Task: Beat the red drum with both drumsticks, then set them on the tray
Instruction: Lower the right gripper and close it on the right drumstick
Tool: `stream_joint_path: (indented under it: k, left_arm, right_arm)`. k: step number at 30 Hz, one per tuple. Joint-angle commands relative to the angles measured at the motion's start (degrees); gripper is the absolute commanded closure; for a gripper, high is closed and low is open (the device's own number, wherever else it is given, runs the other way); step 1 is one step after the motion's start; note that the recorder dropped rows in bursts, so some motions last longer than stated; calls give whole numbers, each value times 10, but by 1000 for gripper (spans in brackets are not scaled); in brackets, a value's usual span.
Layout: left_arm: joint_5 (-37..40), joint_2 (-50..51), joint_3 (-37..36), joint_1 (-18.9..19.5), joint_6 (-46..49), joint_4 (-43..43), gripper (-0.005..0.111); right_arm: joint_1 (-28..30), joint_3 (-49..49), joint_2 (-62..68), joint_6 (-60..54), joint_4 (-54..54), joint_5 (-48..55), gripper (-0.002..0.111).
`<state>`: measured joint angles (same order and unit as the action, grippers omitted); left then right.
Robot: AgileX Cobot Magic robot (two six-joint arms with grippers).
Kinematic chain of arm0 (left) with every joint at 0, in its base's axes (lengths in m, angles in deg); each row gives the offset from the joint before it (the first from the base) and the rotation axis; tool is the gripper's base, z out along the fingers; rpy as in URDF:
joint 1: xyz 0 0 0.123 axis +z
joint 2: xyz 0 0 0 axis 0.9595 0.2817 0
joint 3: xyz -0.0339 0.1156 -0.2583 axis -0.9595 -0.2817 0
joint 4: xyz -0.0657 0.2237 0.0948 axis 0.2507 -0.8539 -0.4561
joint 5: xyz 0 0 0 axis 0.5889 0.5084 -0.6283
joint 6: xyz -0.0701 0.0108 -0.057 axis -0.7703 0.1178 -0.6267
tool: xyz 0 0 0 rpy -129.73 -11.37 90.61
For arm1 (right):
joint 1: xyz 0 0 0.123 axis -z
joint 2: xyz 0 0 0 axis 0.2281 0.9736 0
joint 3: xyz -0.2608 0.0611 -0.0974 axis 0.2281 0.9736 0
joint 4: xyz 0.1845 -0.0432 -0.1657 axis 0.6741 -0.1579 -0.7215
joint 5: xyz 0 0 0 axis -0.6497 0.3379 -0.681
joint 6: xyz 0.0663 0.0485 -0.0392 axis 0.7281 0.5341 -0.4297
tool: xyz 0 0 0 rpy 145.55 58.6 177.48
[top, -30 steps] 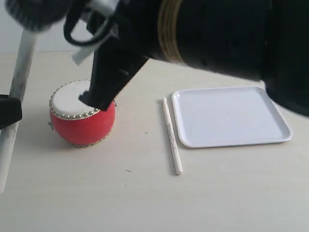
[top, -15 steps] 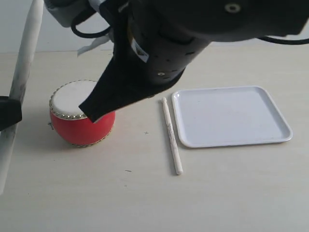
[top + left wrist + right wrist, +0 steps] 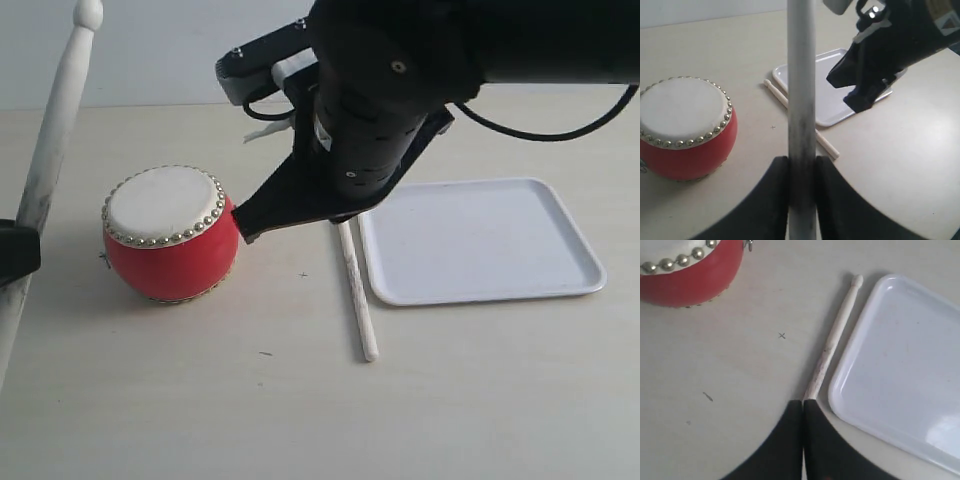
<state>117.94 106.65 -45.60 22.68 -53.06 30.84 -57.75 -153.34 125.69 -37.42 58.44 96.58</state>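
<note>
Two drumsticks: your left gripper (image 3: 801, 162) clamps the upright drumstick (image 3: 801, 75); lying drumstick (image 3: 832, 340) just beside tray (image 3: 900, 355), one end hidden by right arm (image 3: 400, 100) in exterior view, tip clear from right wrist. Right gripper (image 3: 802, 407) closed, empty.

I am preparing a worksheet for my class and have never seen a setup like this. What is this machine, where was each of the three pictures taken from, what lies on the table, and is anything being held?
This is a robot with two arms, each ending in a two-fingered gripper. The wide picture comes from a camera set apart from the arms. The other two come from cameras on each arm's wrist, looking along its gripper.

On the pale table stand a red drum and a white tray with nothing on it. A drumstick lies on the table beside the tray, not on it.

The left gripper is shut on the other drumstick and holds it roughly upright. The right gripper, at the end of the large black arm in the wide picture, is shut and holds nothing.
</note>
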Motion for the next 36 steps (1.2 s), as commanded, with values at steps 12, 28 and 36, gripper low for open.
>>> stream_joint_path:
  k: [12,28,36]
  left_arm:
    - [1,-5,-2,-4,-3,-2,107]
    - [6,-5,-2,-4,-3,-2,107]
    - [19,-5,-2,-4,-3,-2,107]
  right_arm:
    - [83,3,128,-25,27,-110,107]
    - [90,3,175,-38,31,-141,74]
    - [92,3,187,-23,16,-146,74]
